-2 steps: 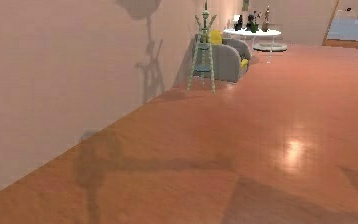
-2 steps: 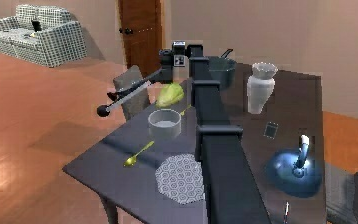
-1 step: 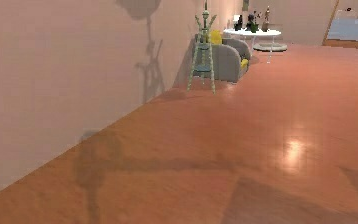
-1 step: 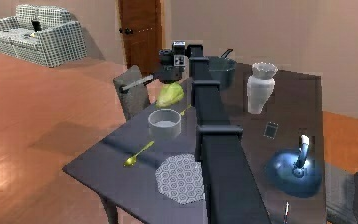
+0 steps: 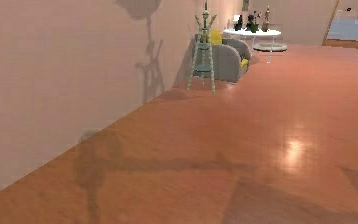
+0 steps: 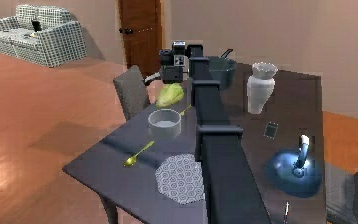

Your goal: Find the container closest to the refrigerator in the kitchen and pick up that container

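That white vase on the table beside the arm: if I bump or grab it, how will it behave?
The white vase stands upright, taller than wide, so a push near its flared rim would probably tip it. It looks ceramic: likely stiff, smooth and breakable on the dark table. Its narrow neck may suit a grip.

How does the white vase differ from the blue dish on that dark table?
The white vase stands tall and upright with a flared rim; the blue dish is low and wide. The vase is plain white, the dish a glossy deep blue. Both sit on the dark table, to the right of the arm in the arm side view.
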